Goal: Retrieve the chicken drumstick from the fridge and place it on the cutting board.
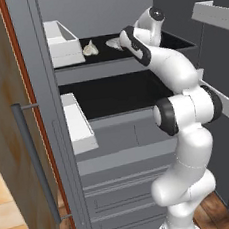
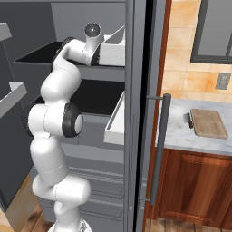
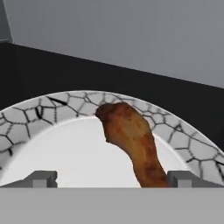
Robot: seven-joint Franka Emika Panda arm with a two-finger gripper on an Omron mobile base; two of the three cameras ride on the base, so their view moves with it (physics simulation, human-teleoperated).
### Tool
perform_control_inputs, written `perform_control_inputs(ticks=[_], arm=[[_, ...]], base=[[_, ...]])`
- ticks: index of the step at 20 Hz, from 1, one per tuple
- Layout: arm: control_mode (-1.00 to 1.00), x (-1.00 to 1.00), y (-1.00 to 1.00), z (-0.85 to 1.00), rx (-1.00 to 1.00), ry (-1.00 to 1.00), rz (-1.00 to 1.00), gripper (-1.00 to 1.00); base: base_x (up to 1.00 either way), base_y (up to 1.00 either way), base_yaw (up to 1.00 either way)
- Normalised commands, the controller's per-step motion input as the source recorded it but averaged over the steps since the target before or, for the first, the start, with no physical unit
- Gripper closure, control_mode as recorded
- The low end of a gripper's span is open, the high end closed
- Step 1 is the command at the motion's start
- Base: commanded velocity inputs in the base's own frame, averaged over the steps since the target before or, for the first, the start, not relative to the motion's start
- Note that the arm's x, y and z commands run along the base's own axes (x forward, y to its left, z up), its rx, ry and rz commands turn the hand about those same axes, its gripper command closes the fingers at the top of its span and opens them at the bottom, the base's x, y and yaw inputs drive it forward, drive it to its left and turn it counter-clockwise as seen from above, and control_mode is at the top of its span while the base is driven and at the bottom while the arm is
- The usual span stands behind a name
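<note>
Chicken drumstick is seen lying on a white plate with a cracked grey rim, on the dark upper shelf of the fridge, whose door is already swung open. The tool is held just short of the meat, its two tips spread wide, one to either side of the drumstick's thin end; nothing is pinched yet. The task is judged to be at the reaching stage: the fridge is opened and the arm is brought in, while the grasp, the lift, the carry and the placing are left to do. In the hand view the drumstick and the plate are shown close up. In the left base view a white garlic bulb on the same shelf and white bins are shown. In the right base view the cutting board is shown bare on the marble bench, well apart from the fridge.
</note>
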Motion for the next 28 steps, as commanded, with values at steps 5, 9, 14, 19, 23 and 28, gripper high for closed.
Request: perform_control_inputs(ticks=[5, 9, 14, 19, 23, 28], arm=[[-1.0, 0.12, 0.0, 0.08, 0.0, 0.0, 0.0, -1.0], [-1.0, 0.28, -0.01, 0.0, 0.0, 0.0, 0.0, -1.0], [-1.0, 0.39, -0.06, -0.02, 0.0, 0.01, 0.0, -1.0], [-1.0, 0.39, -0.14, -0.02, 0.0, 0.0, 0.01, -1.0], [-1.0, 0.19, -0.03, -0.09, 0.0, 0.03, 0.0, 1.0], [-1.0, 0.02, 0.03, -0.08, 0.0, 0.01, 0.0, 1.0]], base=[[0.0, 0.0, 0.0], [0.0, 0.0, 0.0], [0.0, 0.0, 0.0], [0.0, 0.0, 0.0], [0.0, 0.0, 0.0], [0.0, 0.0, 0.0]])
